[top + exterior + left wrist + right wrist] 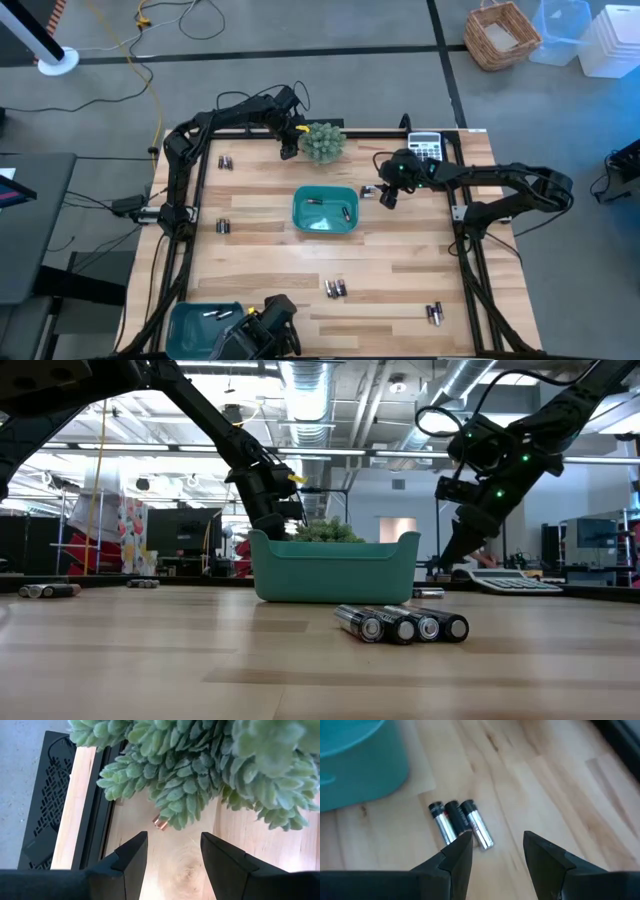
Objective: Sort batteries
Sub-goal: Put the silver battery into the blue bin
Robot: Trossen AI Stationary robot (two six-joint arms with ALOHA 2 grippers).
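Two teal trays sit on the table (260, 270): one tray (190, 322) at the near left corner holding two batteries (215, 315), and a middle tray (325, 210) holding two cells (332, 206). Loose batteries lie in groups: three near the far left corner, three by the left edge, four (402, 625) toward the near edge, three (461, 822) just right of the middle tray, and a pair (435, 314) near the near right corner. The left gripper (172, 851) hangs jaws apart and empty by the plant (322, 141) at the far edge. The right gripper (496, 851), also spread and empty, hovers over the three by the middle tray. A calculator (425, 147) lies at the far right.
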